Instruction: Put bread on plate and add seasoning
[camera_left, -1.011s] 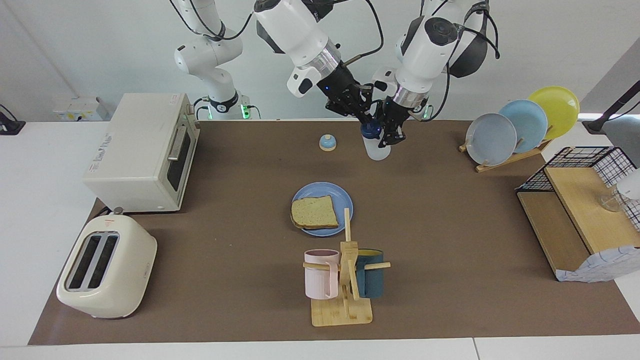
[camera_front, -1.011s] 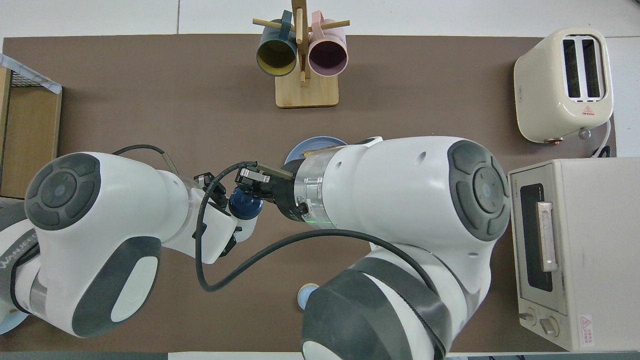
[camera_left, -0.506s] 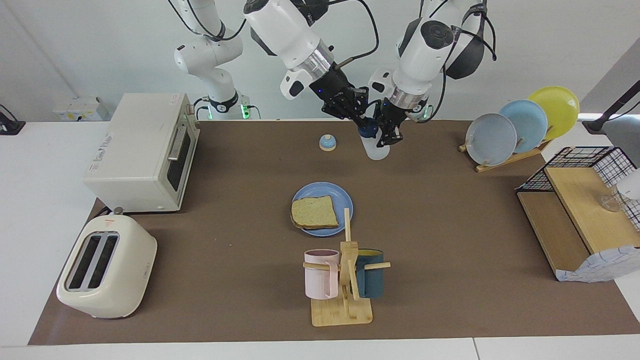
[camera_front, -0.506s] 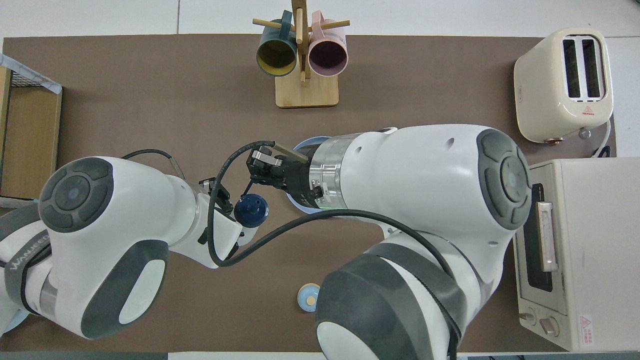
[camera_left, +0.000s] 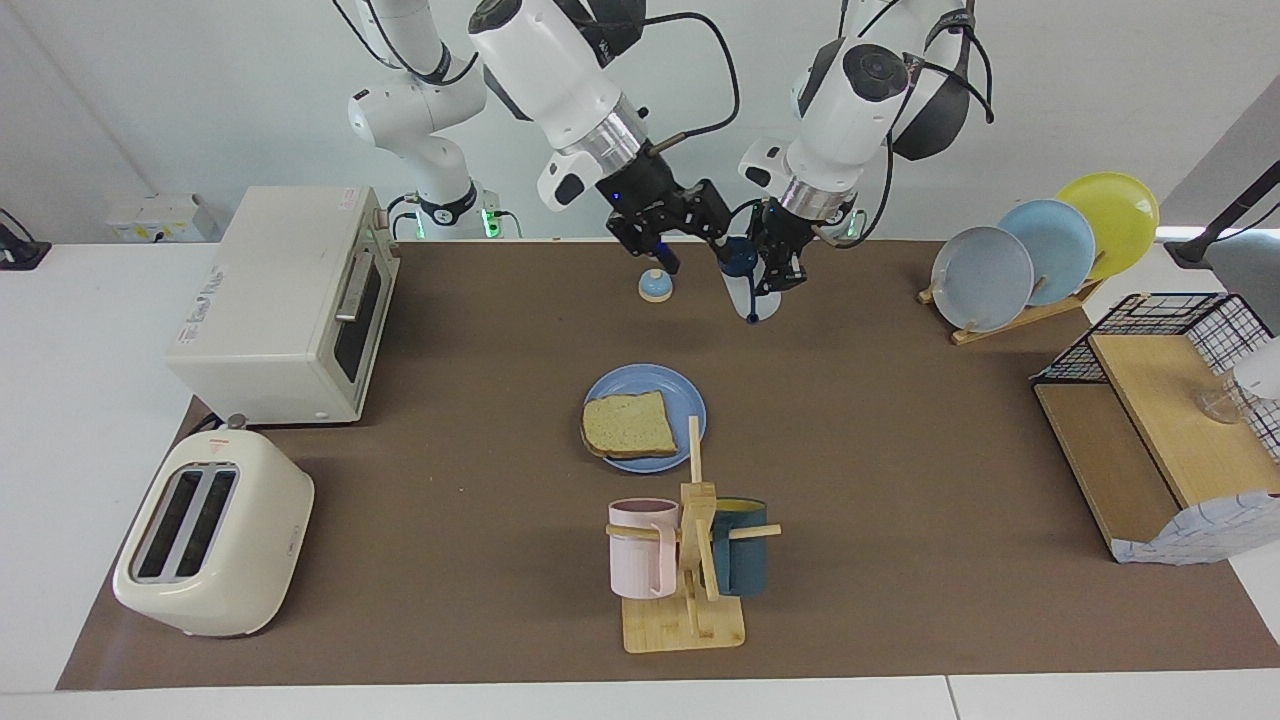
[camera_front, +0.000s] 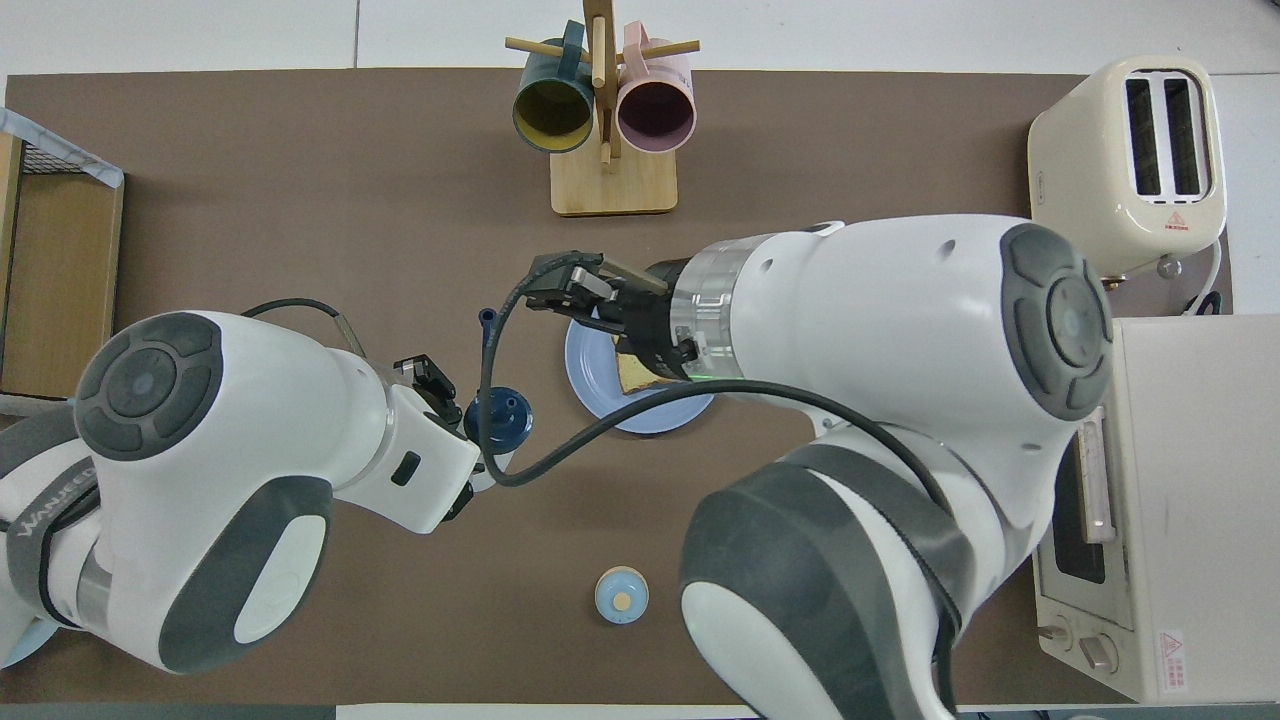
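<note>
Right gripper (camera_left: 668, 240) has been swung off the bottle, jaws spread, empty | seasoning (camera_left: 742, 277) is clamped by left gripper (camera_left: 768, 272), raised near the bell (camera_left: 655, 286) | bread (camera_left: 628, 424) is set on plate (camera_left: 690, 395), farther out | risk: tilting early would scatter seasoning short of the bread

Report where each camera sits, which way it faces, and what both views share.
Facing view: high across the table, looking back at the robots; both arms show from their bases, the left gripper holding the seasoning, the right gripper raised beside it.
Overhead view: high above the robots' end, looking forward and steeply down; only upper links and grippers show, the right arm covering part of the plate.
Shared, half a turn apart: plate, bread, seasoning, bell, mug rack.
</note>
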